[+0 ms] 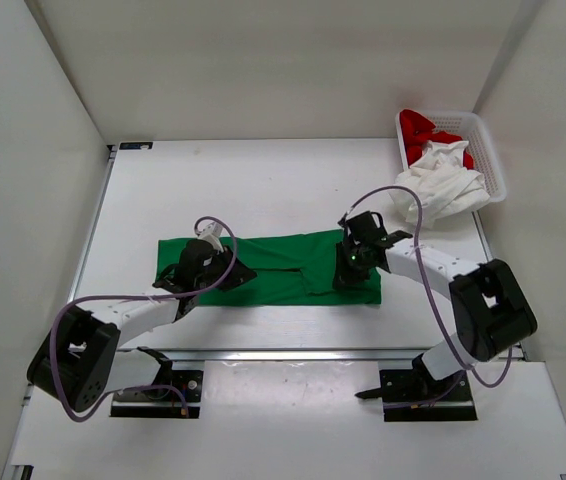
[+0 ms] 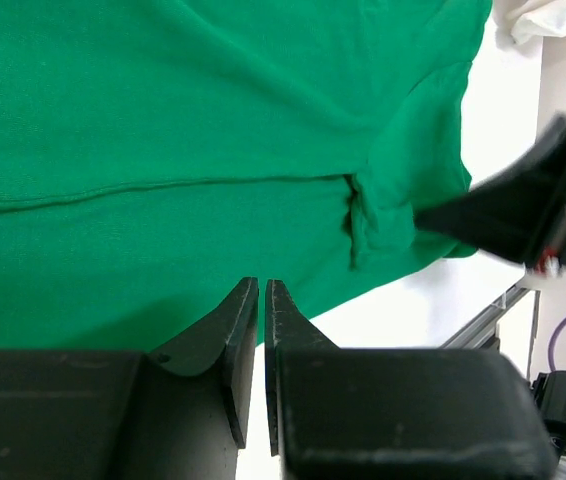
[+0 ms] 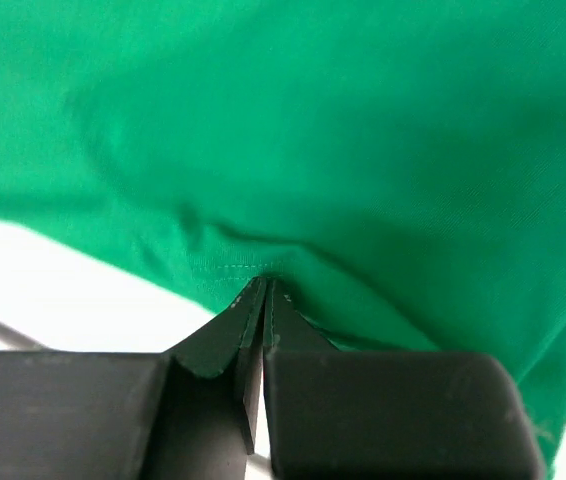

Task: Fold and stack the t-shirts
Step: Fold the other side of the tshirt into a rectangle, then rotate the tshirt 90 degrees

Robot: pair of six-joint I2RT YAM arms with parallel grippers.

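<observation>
The right gripper (image 3: 264,285) pinches the edge of the green shirt (image 1: 283,262) between its closed jaws. The left gripper (image 2: 261,287) has its jaws almost closed above the shirt. They do not hold it.

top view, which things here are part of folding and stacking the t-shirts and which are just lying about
Part of the job: green t-shirt, flat on the table, right hand pinching its hem; white t-shirt; red t-shirt.
Just lying about: white mesh basket, holding the red one.
</observation>
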